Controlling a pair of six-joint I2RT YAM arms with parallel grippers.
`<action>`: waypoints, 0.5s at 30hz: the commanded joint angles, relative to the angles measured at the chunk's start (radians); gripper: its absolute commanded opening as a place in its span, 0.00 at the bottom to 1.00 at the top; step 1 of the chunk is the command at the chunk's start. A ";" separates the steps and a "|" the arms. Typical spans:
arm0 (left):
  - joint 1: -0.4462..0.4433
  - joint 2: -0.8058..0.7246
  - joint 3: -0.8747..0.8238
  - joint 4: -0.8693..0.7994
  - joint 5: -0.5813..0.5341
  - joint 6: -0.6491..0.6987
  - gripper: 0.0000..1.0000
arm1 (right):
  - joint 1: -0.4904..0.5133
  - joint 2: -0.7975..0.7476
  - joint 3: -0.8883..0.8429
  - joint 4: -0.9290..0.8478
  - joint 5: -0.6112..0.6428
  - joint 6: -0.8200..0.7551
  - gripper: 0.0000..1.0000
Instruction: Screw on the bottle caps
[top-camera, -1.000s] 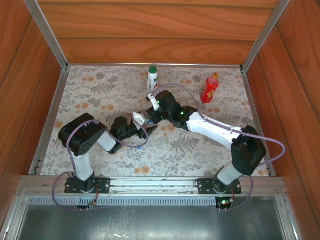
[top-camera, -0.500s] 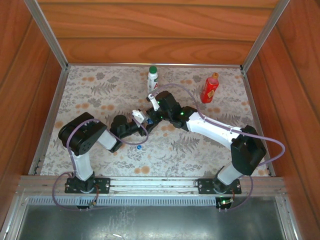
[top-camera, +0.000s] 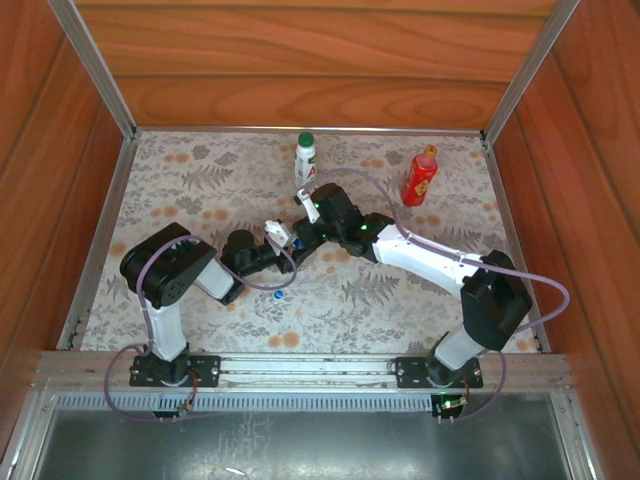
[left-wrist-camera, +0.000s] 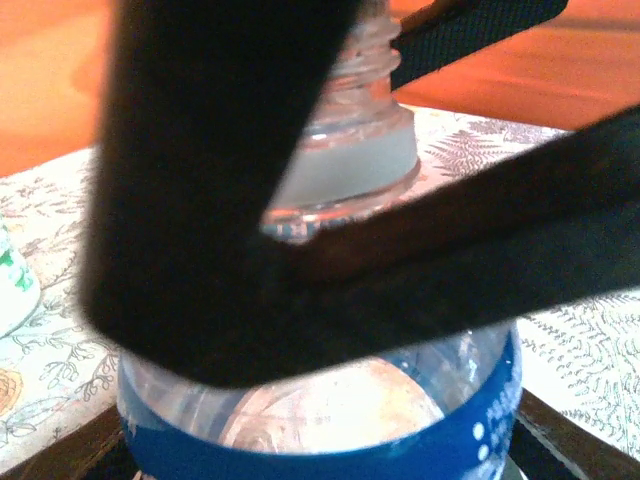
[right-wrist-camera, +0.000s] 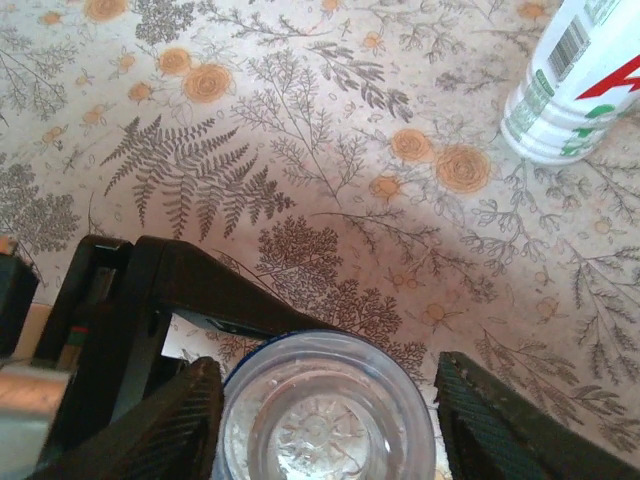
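Left claw (top-camera: 280, 240): closed on the clear bottle (left-wrist-camera: 335, 405), fingers against the blue-labelled body from the side. The bottle sits upright between them.

Right claw (right-wrist-camera: 325, 388): over the same bottle from above, one finger on each side of its shoulder, close in. I cannot tell whether they press or merely flank. Through the left wrist I see black fingers crossing in front of the threaded neck (left-wrist-camera: 350, 150), which is uncapped.

Blue cap (top-camera: 277, 295) lies on the table (top-camera: 180, 200), on the near side of both claws, touching neither.

White bottle (top-camera: 305, 162), green cap (top-camera: 306, 138) on, stands just beyond the right claw. Red bottle (top-camera: 418, 182), orange cap (top-camera: 430, 150) on, stands far right, well apart.
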 joint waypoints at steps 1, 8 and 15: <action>0.019 -0.014 -0.005 0.039 0.017 -0.010 0.61 | 0.002 -0.102 -0.059 0.040 0.038 0.019 0.67; 0.046 -0.009 -0.031 0.039 0.010 -0.002 0.61 | 0.007 -0.288 -0.285 0.151 -0.041 -0.015 0.68; 0.069 0.026 -0.023 0.039 0.011 0.003 0.61 | 0.099 -0.282 -0.452 0.269 -0.120 -0.053 0.69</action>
